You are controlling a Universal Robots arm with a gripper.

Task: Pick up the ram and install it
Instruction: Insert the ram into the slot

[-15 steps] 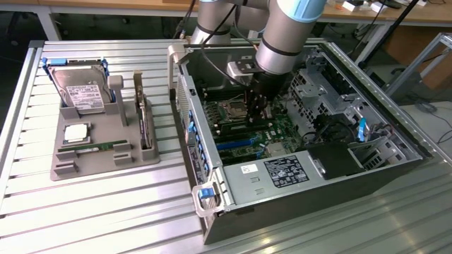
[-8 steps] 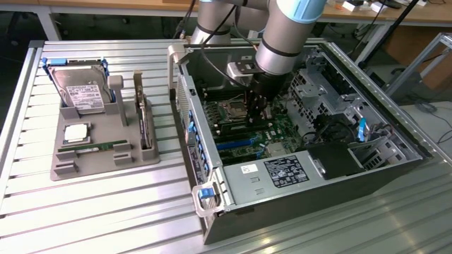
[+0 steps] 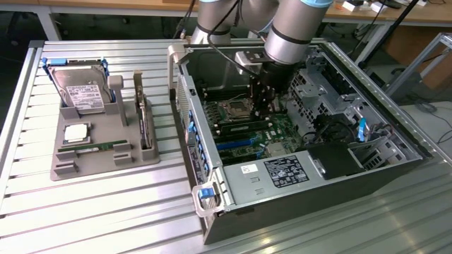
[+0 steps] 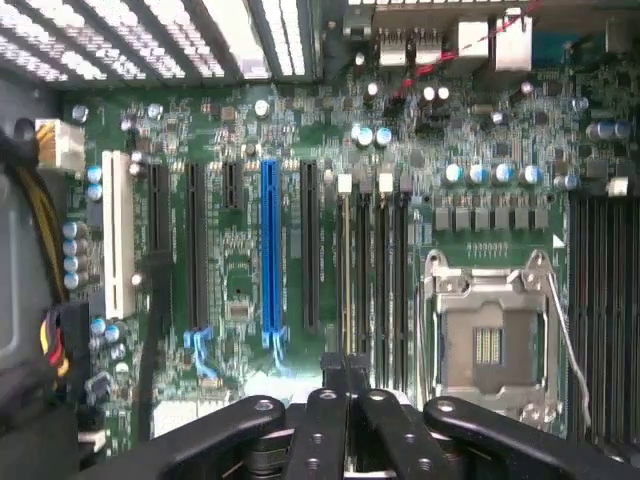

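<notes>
One ram [image 3: 92, 146], a thin green stick, lies flat on the grey holder [image 3: 106, 164] at the exterior view's left. Inside the open computer case [image 3: 297, 174], my gripper [image 3: 264, 106] hangs low over the motherboard, beside the processor socket [image 3: 234, 109]. In the wrist view my gripper [image 4: 345, 372] is shut, fingertips pressed together with nothing visible between them. They sit directly over the row of memory slots [image 4: 372, 270]. A thin pale edge, seemingly a seated ram [image 4: 346, 265], runs along the slot under the fingertips. The same green strip [image 3: 244, 128] lies in the slots in the exterior view.
The holder also carries a hard drive [image 3: 79, 90], a square silver processor [image 3: 76, 133] and an upright expansion card [image 3: 145, 124]. On the motherboard are a blue slot [image 4: 269, 250], a white slot [image 4: 118, 240] and the open processor socket [image 4: 487, 345]. Case walls and cables [image 4: 45, 330] crowd the arm.
</notes>
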